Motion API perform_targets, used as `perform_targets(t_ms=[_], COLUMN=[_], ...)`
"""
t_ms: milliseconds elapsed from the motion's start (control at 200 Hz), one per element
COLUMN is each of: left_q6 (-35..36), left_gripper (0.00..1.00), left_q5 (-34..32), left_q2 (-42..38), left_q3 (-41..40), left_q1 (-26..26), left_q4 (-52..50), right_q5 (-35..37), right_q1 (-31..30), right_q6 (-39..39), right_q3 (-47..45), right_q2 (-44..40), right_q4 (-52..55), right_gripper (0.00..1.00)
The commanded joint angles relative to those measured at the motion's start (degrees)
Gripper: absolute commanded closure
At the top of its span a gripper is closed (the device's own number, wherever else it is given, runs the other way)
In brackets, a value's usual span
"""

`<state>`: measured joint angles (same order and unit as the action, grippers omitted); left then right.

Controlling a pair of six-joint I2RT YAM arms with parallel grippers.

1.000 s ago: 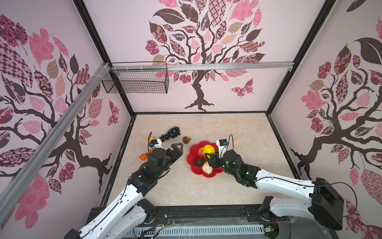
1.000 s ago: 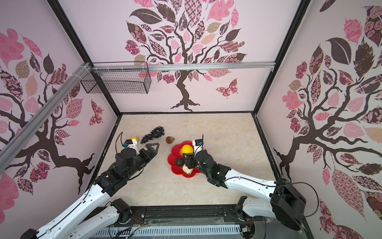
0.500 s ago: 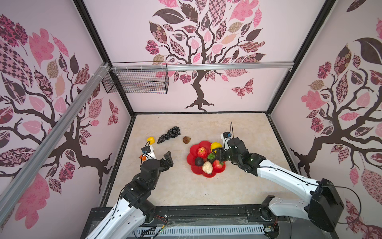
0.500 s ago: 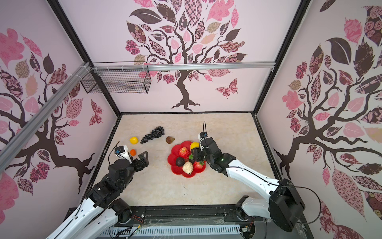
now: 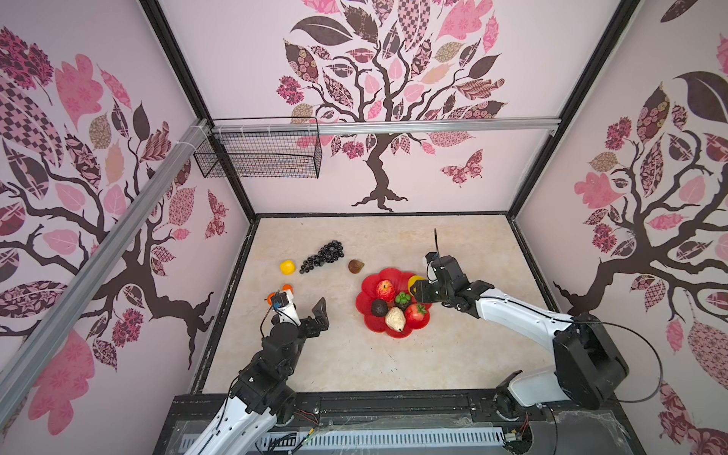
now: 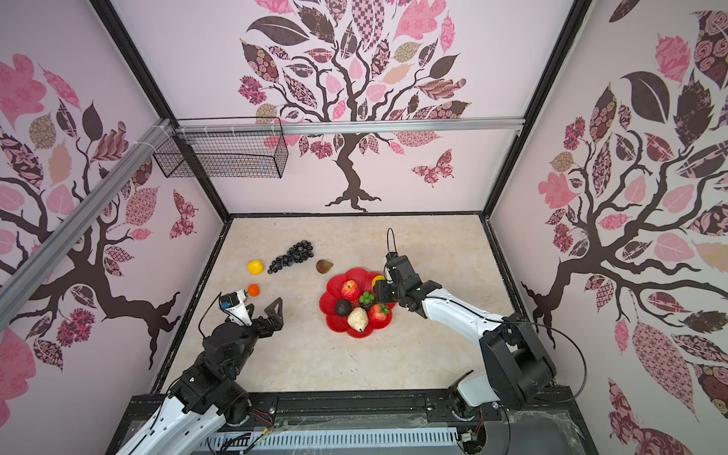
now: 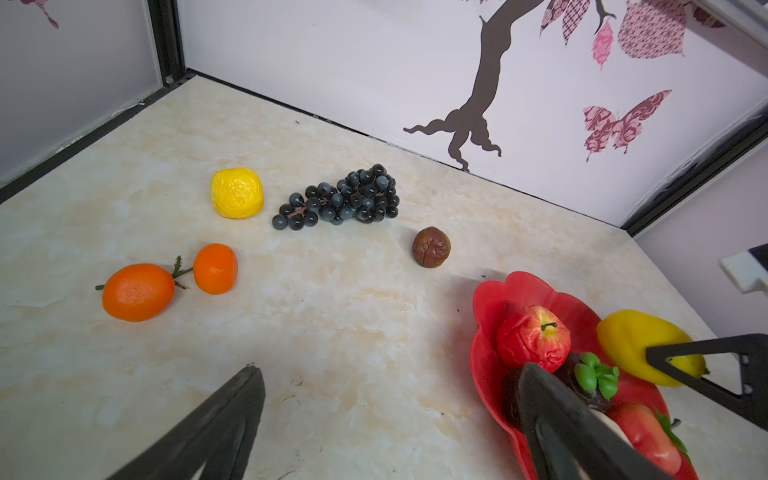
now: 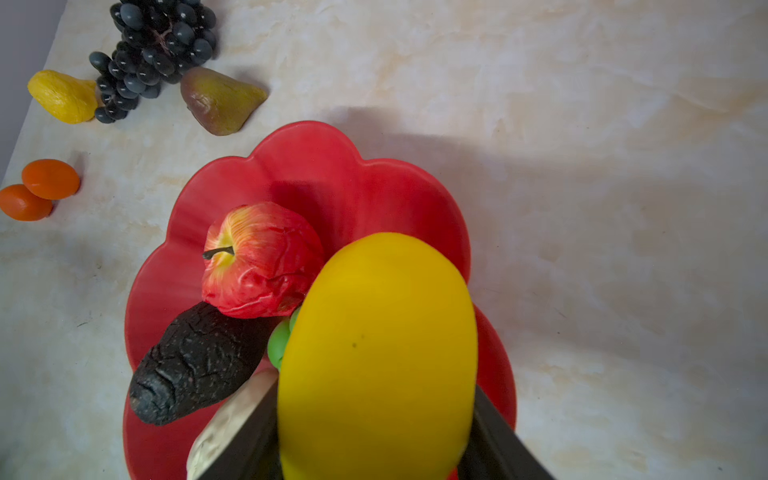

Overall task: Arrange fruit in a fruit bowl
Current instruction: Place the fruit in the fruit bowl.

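Right wrist view has the right gripper [image 8: 374, 440] clamped on a smooth yellow mango [image 8: 378, 353], a jaw on each flank, held above the fruit bowl [image 8: 332, 166] near its rim. Under and beside the fingertips lie one apple [image 8: 262, 259], one avocado [image 8: 195, 365] and one cream pear [image 8: 220, 432], plus one strawberry [image 5: 415, 312] and one dark green-topped fruit [image 5: 402, 298] seen in a top view: five in the dish. The bare petal beyond the apple looks the best landing. Lowering until the mango nearly rests before letting go should stop it rolling over the shallow rim. Farther ahead on the table [image 8: 582, 124] sit one fig [image 8: 220, 102], one grape bunch [image 8: 153, 45], one lemon [image 8: 62, 96] and two oranges [image 8: 50, 178]. Farthest off, the left gripper [image 7: 390, 370] hangs empty, jaws wide apart, the oranges ahead of it.
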<state>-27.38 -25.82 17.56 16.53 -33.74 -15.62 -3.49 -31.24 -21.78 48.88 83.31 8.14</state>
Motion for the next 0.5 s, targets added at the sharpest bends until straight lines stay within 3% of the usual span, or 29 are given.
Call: perform_targets(t_ms=[0, 495], left_q6=[1.38, 1.45], left_gripper=[0.02, 0.02], left_q5=[0.43, 0.69], left_q2=[0.7, 3.0], left_q3=[-1.02, -0.58], left_q1=[0.15, 0.24], left_q4=[1.91, 2.77], right_q5=[-1.14, -2.69], right_q1=[0.73, 1.1], right_q6=[1.21, 1.39], right_q3=[3.29, 6.07], right_q2=[2.73, 7.59], right_q4=[0.59, 1.33], right_gripper=[0.52, 0.51])
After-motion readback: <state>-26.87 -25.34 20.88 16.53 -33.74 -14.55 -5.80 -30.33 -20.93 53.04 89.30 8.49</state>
